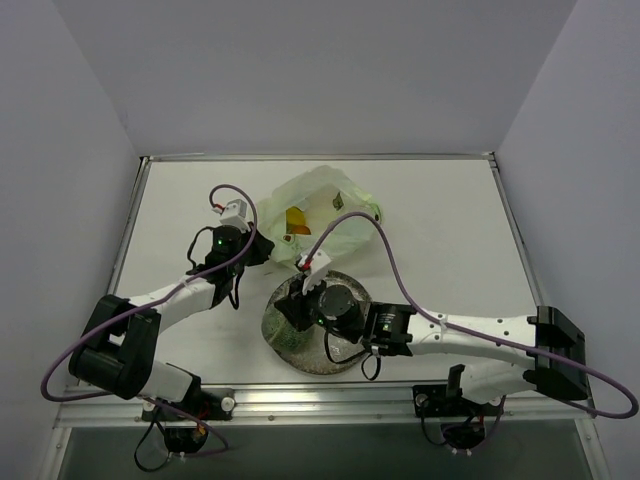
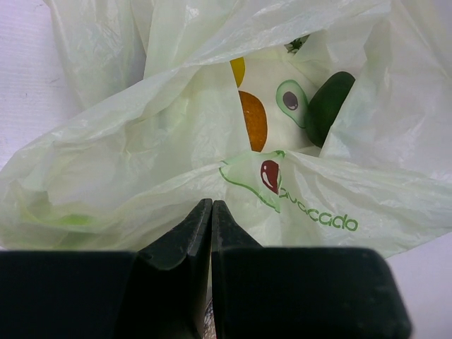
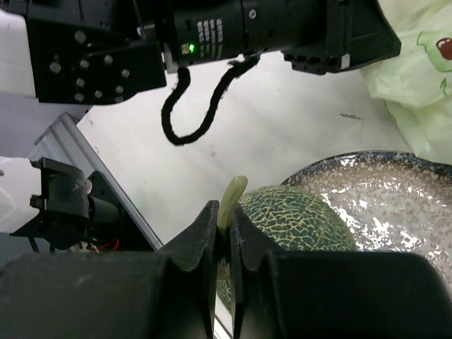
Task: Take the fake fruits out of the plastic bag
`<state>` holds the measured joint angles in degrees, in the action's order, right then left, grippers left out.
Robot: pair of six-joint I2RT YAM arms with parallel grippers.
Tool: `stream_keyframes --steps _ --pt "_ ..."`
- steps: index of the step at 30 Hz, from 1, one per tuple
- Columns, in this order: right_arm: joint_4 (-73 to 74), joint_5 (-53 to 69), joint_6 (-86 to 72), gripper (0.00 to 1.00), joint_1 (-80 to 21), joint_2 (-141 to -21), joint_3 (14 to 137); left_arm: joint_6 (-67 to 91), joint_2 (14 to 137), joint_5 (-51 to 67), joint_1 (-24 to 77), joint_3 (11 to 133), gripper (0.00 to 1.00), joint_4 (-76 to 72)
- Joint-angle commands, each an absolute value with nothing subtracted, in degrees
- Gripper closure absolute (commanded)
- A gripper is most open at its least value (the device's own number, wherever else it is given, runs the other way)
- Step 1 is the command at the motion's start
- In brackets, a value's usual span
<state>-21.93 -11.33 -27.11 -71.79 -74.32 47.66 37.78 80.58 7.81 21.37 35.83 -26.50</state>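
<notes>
On the white tabletop (image 1: 450, 220) lies the crinkled pale green plastic bag (image 1: 330, 195), an orange fruit piece (image 2: 254, 120) and a dark green fruit piece (image 2: 326, 106) inside. Beside it, the round speckled glass plate (image 3: 395, 198) carries the netted green melon (image 3: 296, 219), my right end effector (image 3: 224, 212) clamped on its stem (image 3: 232, 194). My left end effector (image 2: 212, 212) is closed at the bag's near fold.

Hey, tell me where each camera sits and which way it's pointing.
Top external: above and behind the bases, looking down on the table; both arms show.
Left wrist: on the left arm, facing the mouth of the plastic bag; shut left claw at bottom.
Right wrist: on the right arm, facing plate and melon; right claw shut on the melon's stem.
Shared: the plastic bag shows in all three.
</notes>
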Motion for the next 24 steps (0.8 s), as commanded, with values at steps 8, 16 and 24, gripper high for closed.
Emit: stream_keyframes --steps 8,16,24 --pt "-20.3 -21.2 -30.8 1.0 -75.1 -76.0 43.9 38.4 79.7 8.9 21.2 37.0 0.98 -29.4" --pt "-10.6 -28.5 -28.0 0.25 -76.4 -72.2 49.1 38.4 78.9 9.0 21.3 36.7 0.98 -29.4" --pt "-8.2 -23.7 -21.2 0.45 -65.4 -73.5 58.6 38.3 80.0 6.9 21.8 35.9 0.98 -28.8"
